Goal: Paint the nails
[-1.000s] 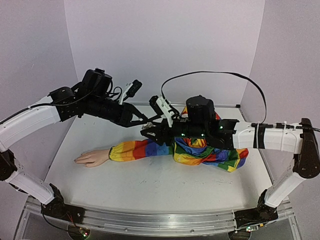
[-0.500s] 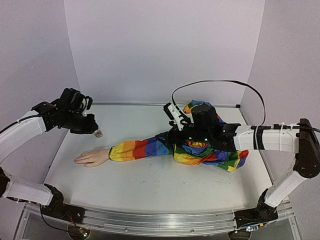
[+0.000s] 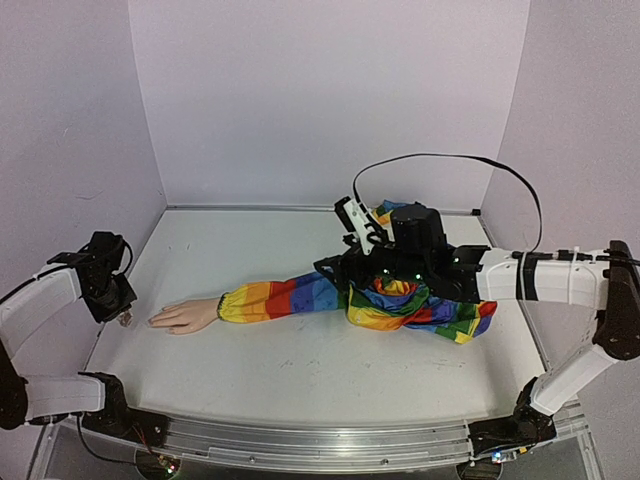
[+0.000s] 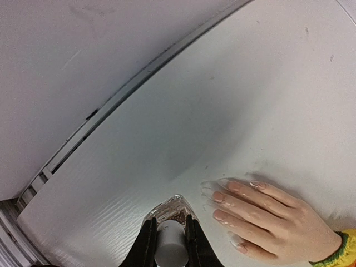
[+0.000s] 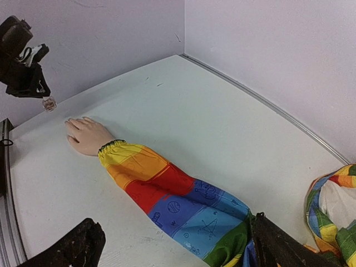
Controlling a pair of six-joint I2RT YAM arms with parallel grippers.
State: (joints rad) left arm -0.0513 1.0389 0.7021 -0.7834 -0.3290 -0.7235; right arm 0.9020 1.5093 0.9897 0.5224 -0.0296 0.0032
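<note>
brings the left gripper [image 4: 168,240] down from high above to just off the fingertips of the mannequin hand [image 4: 261,214], clenched on the cap of a small glass bottle [image 4: 169,211]. puts that bottle just beside the nails [image 4: 219,196], seemingly bare of polish, though hard to tell here. leaves the right gripper [image 5: 178,247] farther off, up the rainbow sleeve [image 3: 290,297] from the hand, newly sprung wide, holding nothing. means polish at hand, brush not yet drawn, painting not begun.
</note>
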